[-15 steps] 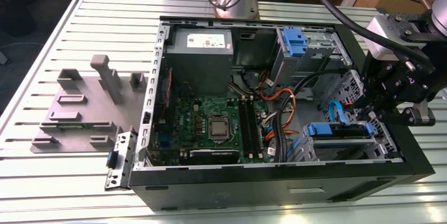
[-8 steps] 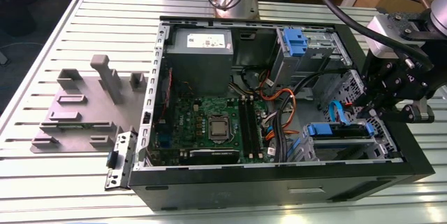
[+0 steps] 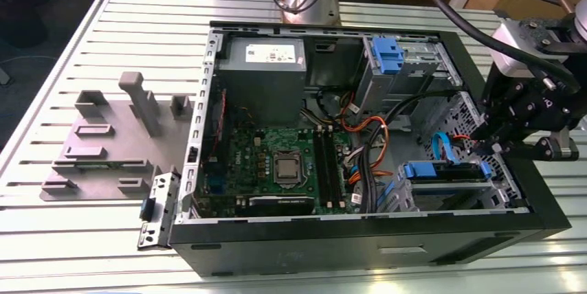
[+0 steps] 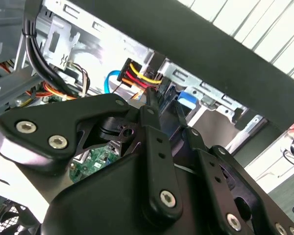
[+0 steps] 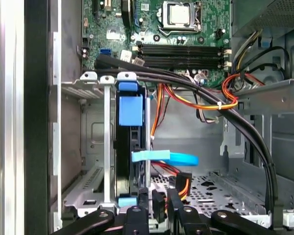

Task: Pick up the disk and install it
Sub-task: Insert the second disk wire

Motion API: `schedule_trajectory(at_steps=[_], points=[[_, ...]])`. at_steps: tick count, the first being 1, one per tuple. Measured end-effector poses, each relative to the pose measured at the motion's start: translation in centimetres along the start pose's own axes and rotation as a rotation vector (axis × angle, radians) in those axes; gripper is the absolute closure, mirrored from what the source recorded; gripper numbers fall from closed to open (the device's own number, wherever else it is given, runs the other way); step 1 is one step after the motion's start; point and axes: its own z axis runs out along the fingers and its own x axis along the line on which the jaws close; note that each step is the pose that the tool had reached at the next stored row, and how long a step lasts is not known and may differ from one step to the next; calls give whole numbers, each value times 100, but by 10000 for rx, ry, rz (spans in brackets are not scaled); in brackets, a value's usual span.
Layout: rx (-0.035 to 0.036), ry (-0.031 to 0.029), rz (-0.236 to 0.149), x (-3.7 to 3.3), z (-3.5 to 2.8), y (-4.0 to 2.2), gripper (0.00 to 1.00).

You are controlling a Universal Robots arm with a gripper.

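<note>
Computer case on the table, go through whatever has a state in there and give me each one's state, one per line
Computer case: side panel off, interior exposed.
Disk: seated in the lower drive cage, blue tab outward.
Gripper: over the disk's end, grip unclear.
Upper blue bracket: seated in its bay.
Processor socket: chip bare, no cooler.

The gripper [image 3: 495, 144] is showing matt black metal, the disk [image 3: 443, 170] dark metal in a blue plastic carrier, the tabletop [image 3: 110, 40] pale ribbed slats

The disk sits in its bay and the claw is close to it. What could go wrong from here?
1. The claw is beside the disk, near the red and yellow wires; it might snag them.
2. The light blue cable lies against the disk and could be pinched.
3. Black cables cross above the bay; the arm may catch them.
</note>
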Motion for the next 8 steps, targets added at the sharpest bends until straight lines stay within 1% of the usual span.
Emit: schedule_trajectory(at_steps=[3,4,6,8], points=[[0,14,-1,-1,11,-31,70],[0,20,0,0,18,-35,70],[2,59,1,2,44,-37,70],[1,72,1,2,52,-37,70]])
